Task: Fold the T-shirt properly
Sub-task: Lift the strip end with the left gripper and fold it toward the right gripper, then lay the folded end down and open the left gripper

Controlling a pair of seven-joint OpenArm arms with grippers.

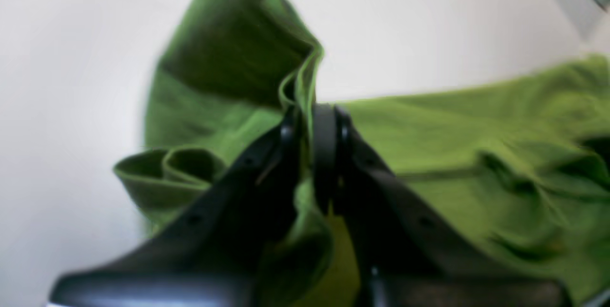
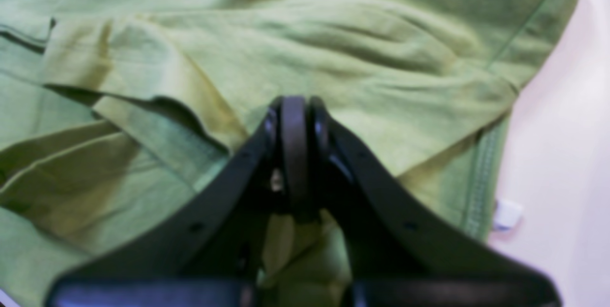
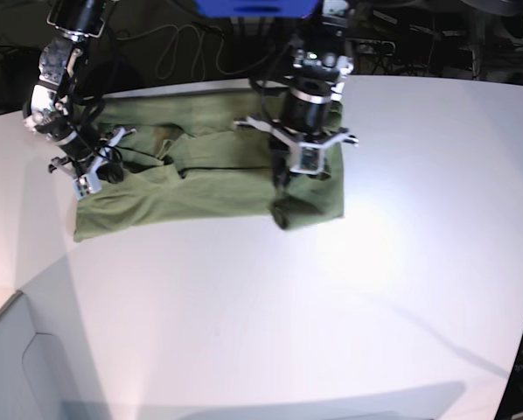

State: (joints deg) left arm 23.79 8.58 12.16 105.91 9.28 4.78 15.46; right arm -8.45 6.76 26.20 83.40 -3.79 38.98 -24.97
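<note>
Base view alone shows the T-shirt (image 3: 200,179) lying whole on the white table (image 3: 401,262), open room ahead. Left gripper (image 1: 312,111) pinches a raised fold; right gripper (image 2: 294,107) is closed, cloth between its arms.

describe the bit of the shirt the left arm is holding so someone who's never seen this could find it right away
Start at the white table and find the olive-green T-shirt spread across its far side. Follow the cloth to the end under the left gripper, which is shut on a lifted fold. Unlike the flatter cloth around it, this pinched edge stands up from the jaws, doubled over on itself.
</note>
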